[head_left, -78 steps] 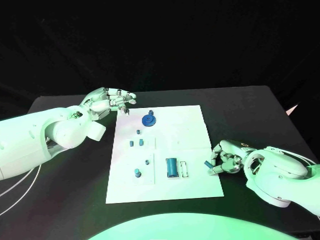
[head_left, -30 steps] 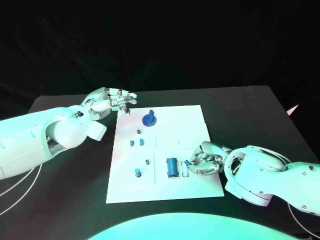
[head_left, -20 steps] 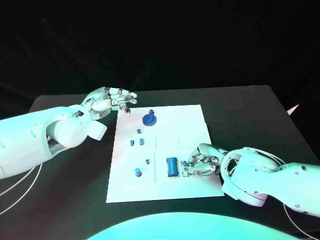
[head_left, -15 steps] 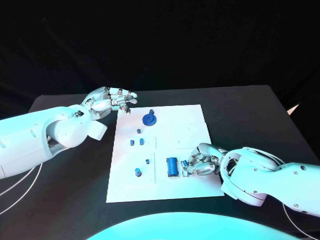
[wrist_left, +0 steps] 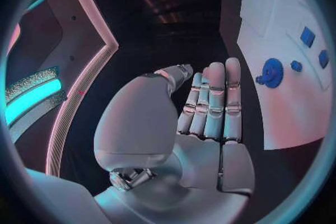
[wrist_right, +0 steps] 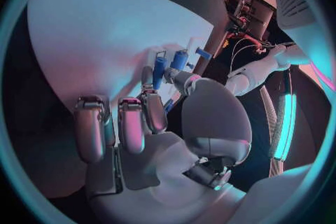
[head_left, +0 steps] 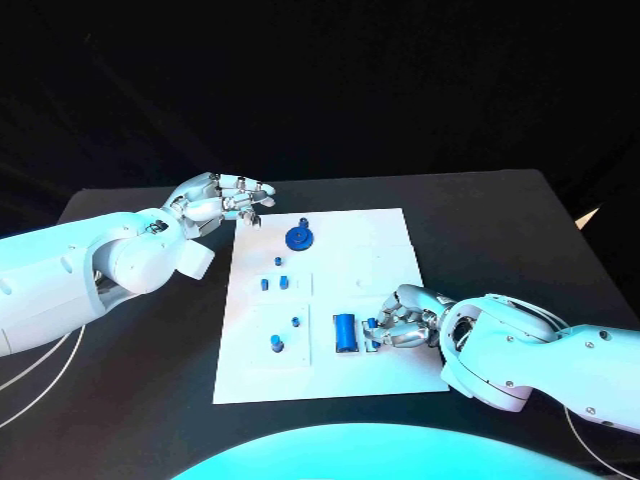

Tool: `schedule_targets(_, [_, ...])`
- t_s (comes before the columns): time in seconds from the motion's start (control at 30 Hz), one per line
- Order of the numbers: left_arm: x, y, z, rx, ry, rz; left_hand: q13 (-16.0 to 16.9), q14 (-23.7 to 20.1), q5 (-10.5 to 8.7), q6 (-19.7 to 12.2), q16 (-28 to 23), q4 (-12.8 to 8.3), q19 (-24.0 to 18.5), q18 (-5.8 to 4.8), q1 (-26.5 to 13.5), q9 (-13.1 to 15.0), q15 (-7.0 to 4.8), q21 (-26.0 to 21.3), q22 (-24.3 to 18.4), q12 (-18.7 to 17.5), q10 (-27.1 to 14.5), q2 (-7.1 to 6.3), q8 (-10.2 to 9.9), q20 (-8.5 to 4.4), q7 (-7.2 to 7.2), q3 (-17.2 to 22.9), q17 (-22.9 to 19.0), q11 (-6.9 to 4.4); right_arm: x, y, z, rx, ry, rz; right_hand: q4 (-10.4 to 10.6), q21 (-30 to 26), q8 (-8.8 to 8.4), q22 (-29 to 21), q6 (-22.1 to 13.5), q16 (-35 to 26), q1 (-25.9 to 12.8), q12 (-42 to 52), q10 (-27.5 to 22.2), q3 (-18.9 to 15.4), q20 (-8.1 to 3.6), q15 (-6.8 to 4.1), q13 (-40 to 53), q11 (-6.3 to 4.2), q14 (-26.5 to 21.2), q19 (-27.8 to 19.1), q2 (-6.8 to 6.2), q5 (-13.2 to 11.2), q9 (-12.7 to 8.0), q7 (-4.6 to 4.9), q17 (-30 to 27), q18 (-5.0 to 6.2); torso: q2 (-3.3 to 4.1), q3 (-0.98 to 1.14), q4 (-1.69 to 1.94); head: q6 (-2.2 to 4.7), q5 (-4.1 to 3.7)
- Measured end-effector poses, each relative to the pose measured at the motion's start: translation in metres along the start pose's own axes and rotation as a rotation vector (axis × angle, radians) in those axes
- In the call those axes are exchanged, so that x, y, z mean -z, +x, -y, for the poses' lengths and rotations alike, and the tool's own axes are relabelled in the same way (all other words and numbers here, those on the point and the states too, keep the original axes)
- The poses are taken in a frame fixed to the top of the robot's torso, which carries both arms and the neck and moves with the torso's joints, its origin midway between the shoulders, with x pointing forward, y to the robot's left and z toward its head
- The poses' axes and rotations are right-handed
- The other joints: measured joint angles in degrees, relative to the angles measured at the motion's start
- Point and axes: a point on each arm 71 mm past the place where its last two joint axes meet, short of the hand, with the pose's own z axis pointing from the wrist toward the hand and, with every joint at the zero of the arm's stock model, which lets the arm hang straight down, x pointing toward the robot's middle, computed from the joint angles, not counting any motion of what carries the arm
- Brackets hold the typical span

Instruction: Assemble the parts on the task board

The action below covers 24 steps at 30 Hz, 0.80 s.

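The white task board (head_left: 356, 255) lies mid-table, also in the left wrist view (wrist_left: 276, 17) and the right wrist view (wrist_right: 91, 33). On it are a blue gear (head_left: 299, 239), several small blue parts (head_left: 273, 284) and a large blue cylinder (head_left: 345, 333). My right hand (head_left: 407, 322) rests over the board's near right part, just right of the cylinder. It pinches a small blue part (head_left: 372, 324) (wrist_right: 170, 104) between thumb and fingers. My left hand (head_left: 228, 195) hovers at the board's far left corner, holding nothing; its fingers (wrist_left: 213, 101) lie straight, side by side.
The black table (head_left: 522, 230) stretches around the board on all sides. The gear (wrist_left: 271, 73) and small parts (wrist_left: 308, 36) lie near my left hand's fingertips. My left forearm (head_left: 75, 275) stretches over the table's left side.
My right hand has moved left from the board's right edge onto the board, carrying the small blue part up beside the large cylinder. The left hand has stayed in place.
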Motion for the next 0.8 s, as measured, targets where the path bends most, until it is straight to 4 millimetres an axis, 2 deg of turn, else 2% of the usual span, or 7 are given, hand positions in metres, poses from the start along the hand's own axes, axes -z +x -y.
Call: schedule_targets(0.8, [0.0002,-0.0007,-0.0003,0.000,-0.004,0.001,0.0,0.0,0.00,0.0,0.0,0.0,0.0,0.01,0.0,0.0,0.00,0.0,0.0,0.0,0.0,0.00,0.3,0.00,0.00,0.0,0.0,0.00,0.0029,0.0012,-0.0026,0.001,-0.007,-0.003,0.0,0.0,-0.04,0.0,0.3,0.0,0.0,0.2,0.0,0.0,0.00,-0.01,0.0,0.00,0.0,0.0,0.00,0.0,-0.1,0.09,0.0,0.00,-0.05,-0.01,-0.04,-0.24,0.19])
